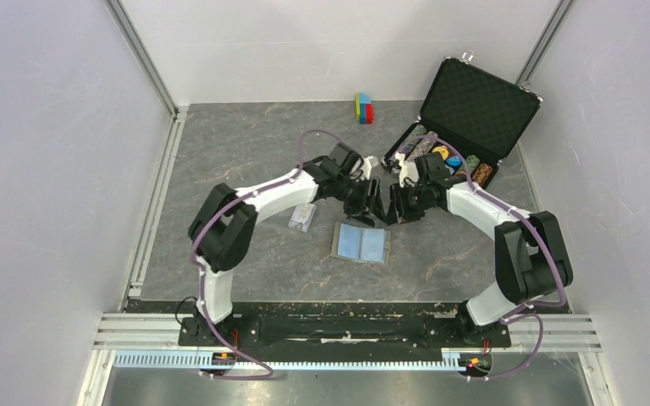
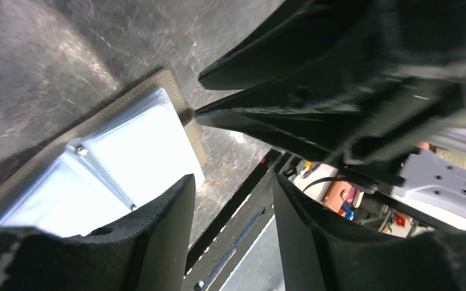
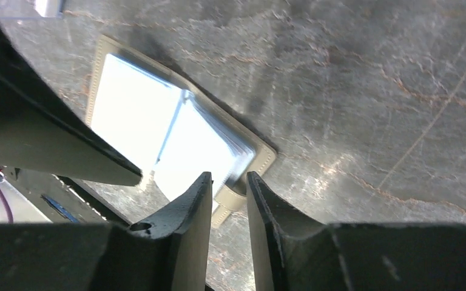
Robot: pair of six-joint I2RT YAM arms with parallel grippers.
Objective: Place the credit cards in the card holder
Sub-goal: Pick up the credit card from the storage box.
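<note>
The card holder (image 1: 361,244) lies open and flat on the table, taupe rim around light blue lining. It also shows in the left wrist view as the card holder (image 2: 115,151), and in the right wrist view as the card holder (image 3: 158,121) with its snap tab at the near corner. My left gripper (image 1: 374,203) (image 2: 232,179) hovers just behind it, open, with nothing between the fingers. Tip to tip with it, my right gripper (image 1: 393,207) (image 3: 229,176) is open by a narrow gap, also with nothing in it. No separate credit cards can be made out.
A clear plastic case (image 1: 302,217) lies left of the holder. The open black chip briefcase (image 1: 474,110) with stacks of chips stands at the back right. Coloured blocks (image 1: 364,108) sit at the back wall. White walls enclose the table.
</note>
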